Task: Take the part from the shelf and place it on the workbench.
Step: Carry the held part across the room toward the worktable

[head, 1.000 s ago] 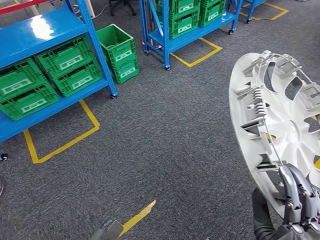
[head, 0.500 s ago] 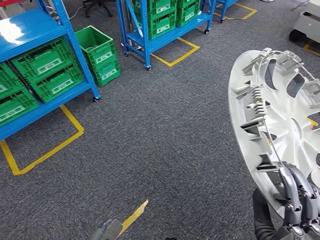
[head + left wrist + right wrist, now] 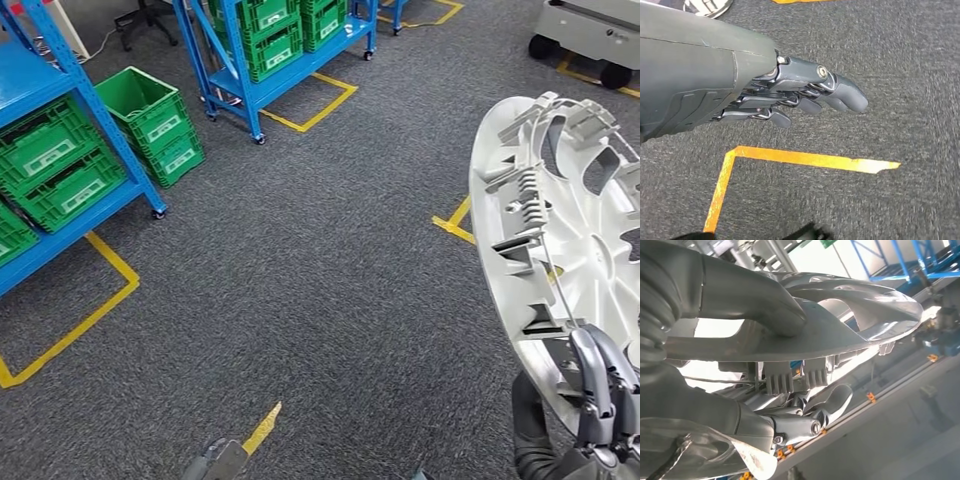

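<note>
The part (image 3: pixel 573 240), a silver-white wheel cover with clips and a wire ring on its inner face, is held near upright at the right side of the head view, above the grey carpet (image 3: pixel 324 280). The right robot hand (image 3: pixel 604 400) grips its lower rim: dark fingers (image 3: pixel 592 375) wrap over the edge, and in the right wrist view the thumb (image 3: pixel 753 295) presses on one face with fingers on the other. The left robot hand (image 3: pixel 806 97) hangs over the floor holding nothing, fingers extended and close together.

The step in hand appears to be the carry. No worktop is in sight. Blue shelves (image 3: pixel 249 70) with green crates (image 3: pixel 147 125) stand well apart, beyond yellow floor tape (image 3: pixel 83 320).

Recommendation: keep the rim grip firm and the wrist steady, since the cover rises high above a single low hold and could swing or slip. Keep it away from shelf posts, and lower it flat once the worktop shows.
</note>
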You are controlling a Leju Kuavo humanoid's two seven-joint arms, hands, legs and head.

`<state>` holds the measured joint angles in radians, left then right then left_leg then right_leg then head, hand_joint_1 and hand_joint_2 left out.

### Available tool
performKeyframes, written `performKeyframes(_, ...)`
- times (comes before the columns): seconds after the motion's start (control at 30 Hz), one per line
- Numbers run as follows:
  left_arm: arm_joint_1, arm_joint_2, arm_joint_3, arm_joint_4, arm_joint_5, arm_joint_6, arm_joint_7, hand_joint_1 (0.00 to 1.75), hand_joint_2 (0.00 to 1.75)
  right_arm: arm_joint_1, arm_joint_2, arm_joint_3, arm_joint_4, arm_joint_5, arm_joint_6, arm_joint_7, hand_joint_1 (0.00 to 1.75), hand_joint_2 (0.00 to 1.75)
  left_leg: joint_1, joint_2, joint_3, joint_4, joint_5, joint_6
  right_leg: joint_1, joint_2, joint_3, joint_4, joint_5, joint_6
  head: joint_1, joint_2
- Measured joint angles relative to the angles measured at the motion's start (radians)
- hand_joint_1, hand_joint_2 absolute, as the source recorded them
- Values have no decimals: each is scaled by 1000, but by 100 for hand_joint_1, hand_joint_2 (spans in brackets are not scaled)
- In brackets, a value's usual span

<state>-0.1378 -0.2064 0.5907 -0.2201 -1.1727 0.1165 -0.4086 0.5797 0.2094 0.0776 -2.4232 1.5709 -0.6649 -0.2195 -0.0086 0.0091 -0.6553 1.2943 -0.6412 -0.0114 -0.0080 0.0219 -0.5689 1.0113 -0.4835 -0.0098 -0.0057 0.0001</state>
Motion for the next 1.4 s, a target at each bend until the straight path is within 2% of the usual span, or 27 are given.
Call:
performKeyframes(0.03,1,0,0,0,0,0,0,0,175,0,0,0,0,0,0,0,175,175,0,-2,4,-12,20,4,1,10,0,0,1,-1,0,0)
performKeyframes(0.07,1,0,0,0,1,0,0,0,175,0,0,0,0,0,0,1,175,175,-1,-8,27,-62,57,9,2,20,1,0,2,-1,0,0)
performKeyframes(0.13,0,0,0,0,2,-1,0,0,175,0,0,0,0,0,0,1,175,175,-2,-42,91,-205,129,22,3,38,1,0,4,2,1,0)
performKeyframes(0.17,-1,1,0,0,2,-1,0,0,175,-1,0,0,0,0,0,1,175,175,-3,-59,114,-259,147,27,2,46,-2,1,6,5,0,0)
performKeyframes(0.23,-2,2,0,0,3,-1,0,0,175,-1,0,-1,-1,0,0,2,175,175,-4,-70,127,-296,148,32,1,60,-11,1,12,15,0,0)
performKeyframes(0.3,-2,0,0,0,4,-1,-1,0,175,1,0,-2,-2,0,0,2,175,175,-2,-54,129,-310,154,35,0,67,-22,1,15,26,0,0)
performKeyframes(0.37,-3,-2,0,0,5,-1,-2,0,175,1,0,-3,-5,0,0,2,175,175,1,-34,133,-326,164,41,2,34,-49,48,-18,32,3,0)
performKeyframes(0.43,-2,-3,0,0,6,-1,-2,0,175,0,0,-3,-6,0,0,1,175,175,0,-12,133,-330,167,45,2,-5,-106,169,-83,38,5,0)
performKeyframes(0.47,0,-3,0,0,7,-1,-2,0,175,-1,0,-4,-6,0,0,1,175,175,-1,0,132,-329,167,45,1,-11,-133,231,-109,41,5,0)
performKeyframes(0.5,1,-3,0,0,7,-1,-2,0,175,-1,0,-4,-6,0,0,1,175,175,-2,11,132,-329,166,45,-1,-13,-149,269,-119,45,5,0)
performKeyframes(0.53,1,-3,0,0,8,-1,-2,0,175,-1,0,-4,-6,0,0,0,175,175,-2,22,132,-329,165,45,-2,-15,-146,268,-110,48,5,0)
performKeyframes(0.57,1,-3,0,0,8,-1,-2,0,175,0,0,-5,-6,-1,0,1,175,175,-2,31,133,-328,164,43,-4,-20,-121,227,-84,50,5,0)
performKeyframes(0.63,-1,-4,0,0,9,-1,-2,0,175,-2,0,-6,-6,-2,0,1,175,175,-3,46,134,-323,159,35,-4,-50,-40,86,-29,52,6,0)
performKeyframes(0.7,-2,-3,0,0,10,-1,-2,0,175,-3,0,-6,-7,-1,0,0,175,175,-9,57,134,-314,152,26,-2,-70,8,4,-11,42,4,0)
performKeyframes(0.8,-4,-3,0,0,11,-1,-2,0,175,-1,0,-9,-8,-1,0,0,175,175,-10,67,134,-306,146,16,-2,-53,10,-3,-9,23,3,0)
performKeyframes(0.87,-6,-3,0,0,12,-1,-2,0,175,-2,0,-10,-10,-1,0,0,175,175,-4,40,119,-265,113,5,-4,-38,8,-5,-4,13,1,0)
performKeyframes(0.93,-4,-3,0,0,12,-1,-2,0,175,-3,0,-10,-11,0,0,0,175,175,1,8,68,-147,46,-4,-4,-24,6,-5,-2,6,0,0)
performKeyframes(0.97,-2,-3,0,0,12,-1,-2,0,175,-3,0,-10,-11,0,0,1,175,175,2,3,36,-76,16,-5,-3,-14,4,-5,-1,4,0,0)
performKeyframes(1.0,-1,-2,0,0,12,-1,-2,0,175,-3,0,-10,-11,0,0,1,175,175,3,1,12,-24,2,-5,-3,-4,3,-5,-1,2,0,0)
performKeyframes(1.03,1,-2,0,0,12,-1,-2,0,175,-3,0,-11,-11,0,0,1,175,175,3,0,3,-7,8,-3,-2,6,3,-5,0,2,0,0)
performKeyframes(1.07,1,-2,0,0,12,-1,-2,0,175,-3,0,-11,-11,0,0,1,175,175,2,-3,13,-31,34,1,-1,17,4,-5,1,1,0,0)
performKeyframes(1.1,1,-2,0,0,12,-1,-2,0,175,-3,0,-11,-11,0,0,1,175,175,2,-12,39,-89,72,6,-1,27,5,-5,2,2,0,0)
performKeyframes(1.17,0,-1,0,0,12,-1,-2,0,175,-3,0,-11,-12,0,0,1,175,175,2,-50,99,-225,135,18,0,46,4,-4,4,5,1,0)
performKeyframes(1.23,-1,0,0,0,13,-1,-2,0,175,-3,0,-12,-12,0,0,1,175,175,2,-75,127,-293,149,25,-1,63,-5,-2,8,14,1,0)
performKeyframes(1.3,-2,-1,-1,0,14,-1,-2,0,175,-2,1,-14,-14,0,0,2,175,175,3,-62,129,-307,149,28,-2,77,-15,-4,14,26,0,0)
performKeyframes(1.37,-3,-3,-2,0,14,0,-2,0,175,-1,1,-15,-17,-1,0,2,175,175,6,-42,131,-322,159,33,-1,54,-33,19,-5,35,3,0)
performKeyframes(1.4,-3,-4,-2,0,14,0,-2,0,175,-2,1,-15,-18,-1,0,2,175,175,7,-30,132,-328,162,36,-1,33,-54,61,-32,38,5,0)
